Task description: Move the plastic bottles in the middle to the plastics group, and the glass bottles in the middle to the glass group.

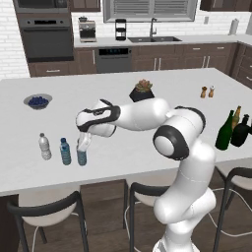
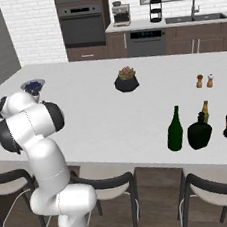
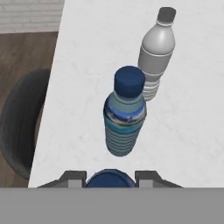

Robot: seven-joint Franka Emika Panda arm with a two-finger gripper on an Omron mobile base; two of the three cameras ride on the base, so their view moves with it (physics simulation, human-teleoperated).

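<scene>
Hand view: fingers (image 3: pixel 110 178) clenched either side of blue bottle's dark cap (image 3: pixel 109 178), long axis upright, standing on bench (image 1: pixel 147 147) just beside blue-labelled bottle (image 3: pixel 124 116) and whitish bottle (image 3: pixel 156 52). Likely release next, then straight lift.

Blue-capped bottle (image 3: pixel 124 116) (blue label), probably whitish bottle (image 3: pixel 156 52).

The end effector (image 1: pixel 83 143) grips a blue bottle (image 1: pixel 82 156) beside two others (image 1: pixel 55 149).
</scene>
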